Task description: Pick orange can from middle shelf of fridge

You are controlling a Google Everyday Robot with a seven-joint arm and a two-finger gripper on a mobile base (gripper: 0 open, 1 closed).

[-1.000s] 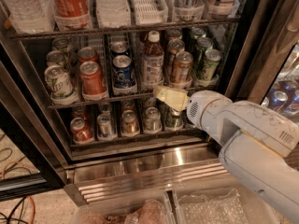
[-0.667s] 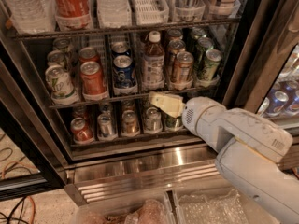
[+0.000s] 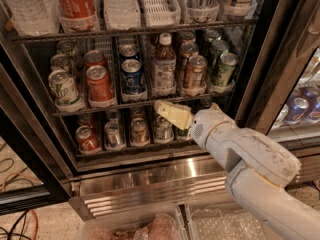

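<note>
The orange can (image 3: 195, 71), coppery brown with a silver lid, stands at the front of its lane on the middle shelf (image 3: 100, 107) of the fridge (image 3: 257, 84), between a white-capped bottle (image 3: 164, 66) and a green can (image 3: 223, 69). A similar can stands behind it. My gripper (image 3: 172, 113), cream-coloured on a white arm, points left just below the shelf's front edge, below and left of the orange can. It touches no can and holds nothing.
The shelf also holds a pale green can (image 3: 64, 86), a red can (image 3: 99, 83) and a blue can (image 3: 132, 76). Small cans (image 3: 114, 134) line the rack below. Large containers stand in the rack above. The steel base (image 3: 150, 179) lies beneath.
My gripper has moved slightly left and down, from level with the shelf's front edge to just beneath it. The cans have not moved.
</note>
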